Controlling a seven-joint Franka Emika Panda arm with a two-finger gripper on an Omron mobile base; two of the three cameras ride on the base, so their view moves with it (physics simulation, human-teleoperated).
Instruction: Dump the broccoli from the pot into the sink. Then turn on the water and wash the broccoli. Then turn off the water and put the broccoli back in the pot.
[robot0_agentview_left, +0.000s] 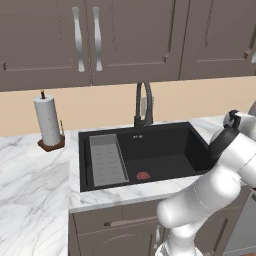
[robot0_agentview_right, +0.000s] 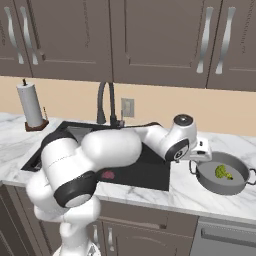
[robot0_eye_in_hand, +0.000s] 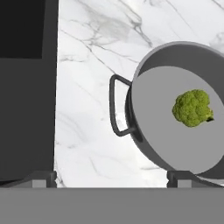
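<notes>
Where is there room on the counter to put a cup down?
There is bare marble between the paper towel roll and the sink, and a narrower strip between the sink and the pot. It is crowded at the pot, where the broccoli lies and the open fingers hover beside its handle.

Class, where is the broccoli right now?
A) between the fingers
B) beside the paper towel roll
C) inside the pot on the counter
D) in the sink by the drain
C: the broccoli lies on the floor of the pot, which stands on the marble counter.
</notes>
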